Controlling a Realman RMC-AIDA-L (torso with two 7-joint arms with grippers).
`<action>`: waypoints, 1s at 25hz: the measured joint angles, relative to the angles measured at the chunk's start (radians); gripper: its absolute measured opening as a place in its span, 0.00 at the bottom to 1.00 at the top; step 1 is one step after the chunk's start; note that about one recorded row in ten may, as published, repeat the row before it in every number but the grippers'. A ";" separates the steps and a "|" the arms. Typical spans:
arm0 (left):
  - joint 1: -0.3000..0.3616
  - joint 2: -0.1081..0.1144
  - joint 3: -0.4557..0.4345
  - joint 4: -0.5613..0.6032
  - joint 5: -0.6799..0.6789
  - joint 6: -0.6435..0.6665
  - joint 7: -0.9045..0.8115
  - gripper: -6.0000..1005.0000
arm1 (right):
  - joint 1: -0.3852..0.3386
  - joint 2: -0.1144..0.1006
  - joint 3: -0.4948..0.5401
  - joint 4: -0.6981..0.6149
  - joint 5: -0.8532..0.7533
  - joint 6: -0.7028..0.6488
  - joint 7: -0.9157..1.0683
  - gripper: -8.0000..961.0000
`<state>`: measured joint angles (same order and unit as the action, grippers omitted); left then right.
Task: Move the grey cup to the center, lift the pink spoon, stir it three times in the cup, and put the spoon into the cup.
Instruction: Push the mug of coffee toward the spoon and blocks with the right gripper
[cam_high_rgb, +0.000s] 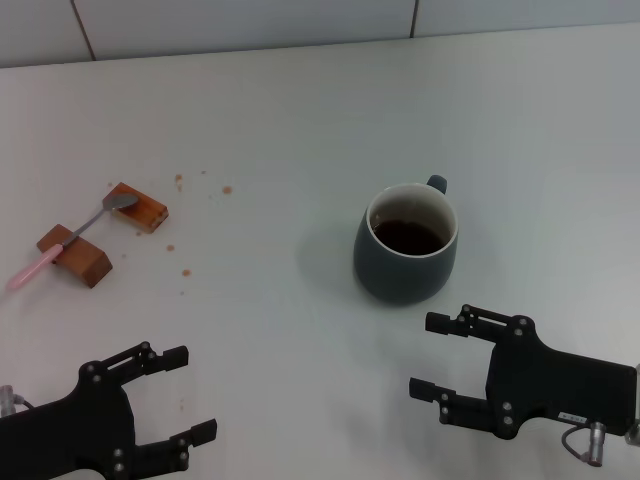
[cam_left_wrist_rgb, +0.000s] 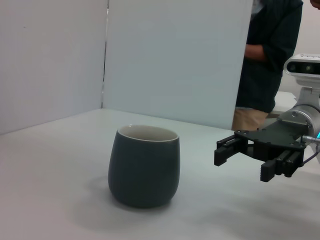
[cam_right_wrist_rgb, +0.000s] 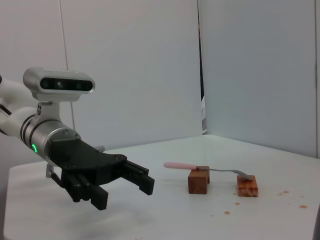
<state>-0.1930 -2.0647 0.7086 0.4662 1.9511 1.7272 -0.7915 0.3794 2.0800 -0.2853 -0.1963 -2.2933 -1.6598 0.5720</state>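
Observation:
The grey cup stands right of the table's middle, its handle pointing away from me and dark liquid inside. In the left wrist view the cup is upright. The pink spoon rests across two brown wooden blocks at the far left, its bowl on the far block. It also shows in the right wrist view, the spoon bridging both blocks. My right gripper hovers open just in front of the cup, and appears as the right gripper beside it. My left gripper is open at the near left, also seen as the left gripper.
Two wooden blocks hold the spoon. Small brown specks dot the table between the blocks and the cup. A wall runs along the table's far edge. A person stands behind the right arm.

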 joint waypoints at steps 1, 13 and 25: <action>0.000 0.000 0.000 0.000 0.000 0.000 0.000 0.83 | 0.000 0.000 0.000 0.000 0.000 0.000 0.000 0.76; -0.001 0.000 0.000 0.002 -0.001 0.000 0.000 0.83 | 0.001 0.000 -0.002 0.000 0.000 0.000 0.001 0.76; -0.002 0.000 0.000 0.003 -0.003 0.000 0.000 0.83 | 0.000 -0.001 -0.010 -0.002 -0.003 -0.002 -0.002 0.63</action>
<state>-0.1953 -2.0646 0.7087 0.4694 1.9481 1.7271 -0.7915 0.3790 2.0788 -0.2956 -0.1981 -2.2966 -1.6613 0.5700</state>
